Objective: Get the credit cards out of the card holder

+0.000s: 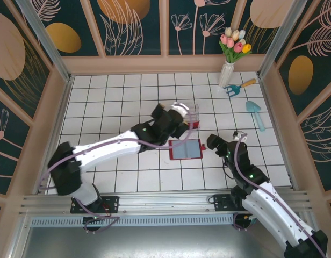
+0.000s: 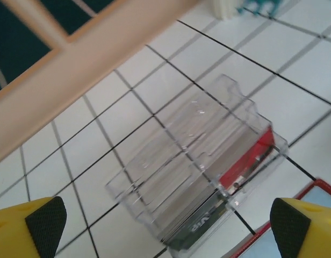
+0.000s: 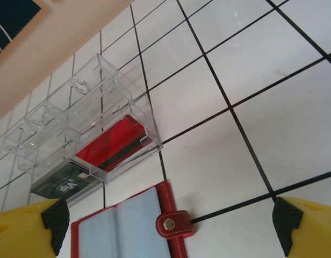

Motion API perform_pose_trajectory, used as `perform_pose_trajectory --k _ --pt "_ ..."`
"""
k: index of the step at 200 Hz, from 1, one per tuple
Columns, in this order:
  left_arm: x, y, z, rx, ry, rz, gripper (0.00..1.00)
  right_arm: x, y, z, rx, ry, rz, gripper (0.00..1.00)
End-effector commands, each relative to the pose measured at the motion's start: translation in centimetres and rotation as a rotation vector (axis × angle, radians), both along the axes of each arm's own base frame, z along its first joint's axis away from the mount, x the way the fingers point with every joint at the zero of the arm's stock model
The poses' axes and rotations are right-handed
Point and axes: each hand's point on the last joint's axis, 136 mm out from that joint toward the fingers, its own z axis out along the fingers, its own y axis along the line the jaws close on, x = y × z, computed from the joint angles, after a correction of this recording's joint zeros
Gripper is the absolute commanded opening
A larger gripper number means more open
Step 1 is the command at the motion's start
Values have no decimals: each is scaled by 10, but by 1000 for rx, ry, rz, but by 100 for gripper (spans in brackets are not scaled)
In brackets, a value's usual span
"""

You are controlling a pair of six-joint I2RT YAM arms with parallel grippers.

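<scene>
The left claw (image 2: 166, 223) is spread wide, its yellow fingers (image 2: 44, 223) at the two lower corners of its wrist view with nothing between them. The right claw (image 3: 171, 220) is just as wide and holds nothing.

From above, the right claw (image 1: 214, 142) sits on the near side of the counter (image 1: 101, 102), just beside the card holder (image 1: 187, 149) at its 3 o'clock. The holder lies open and flat, grey-blue inside with a red border. At its 12 o'clock stands a clear plastic box (image 1: 191, 114), with the left claw (image 1: 181, 122) over it. Far off at 1 o'clock are a trowel (image 1: 256, 114), a small rake (image 1: 238, 87) and a vase of tulips (image 1: 226, 72).

Only the wrist views show clearly what is in the box. The right one shows a red card (image 3: 112, 145) and a dark card (image 3: 66, 185) marked VIP inside the box, plus the holder's snap tab (image 3: 173, 224). The left wrist view cuts the holder (image 2: 317, 189) down to a corner at 5 o'clock. The holder's sleeves look empty.
</scene>
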Motion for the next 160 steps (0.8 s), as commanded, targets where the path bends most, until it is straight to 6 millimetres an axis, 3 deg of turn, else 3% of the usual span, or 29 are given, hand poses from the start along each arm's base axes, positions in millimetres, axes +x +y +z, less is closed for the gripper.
perform_pose_trajectory --k 1,14,48,67,89,111,127,160 --pt "4 56 23 -226 -62 252 99 24 -2 44 -47 -133 -32 99" --pt "1 93 25 -303 -94 357 99 34 -5 54 -95 -154 -64 99" --pt "-22 189 6 -374 -239 562 99 63 -19 68 -275 -196 -162 99" --pt "-33 242 -3 -385 -320 684 99 80 -29 68 -383 -221 -208 99" --pt "-32 294 -13 -400 -342 831 99 99 -40 59 -484 -220 -234 99" --pt "-21 318 -25 -371 -349 879 99 117 -61 43 -546 -190 -287 99" --pt "-3 334 -44 -374 -281 918 99 129 -81 24 -586 -138 -324 99" --pt "27 365 -72 -289 -244 1030 99 139 -113 4 -552 -120 -359 99"
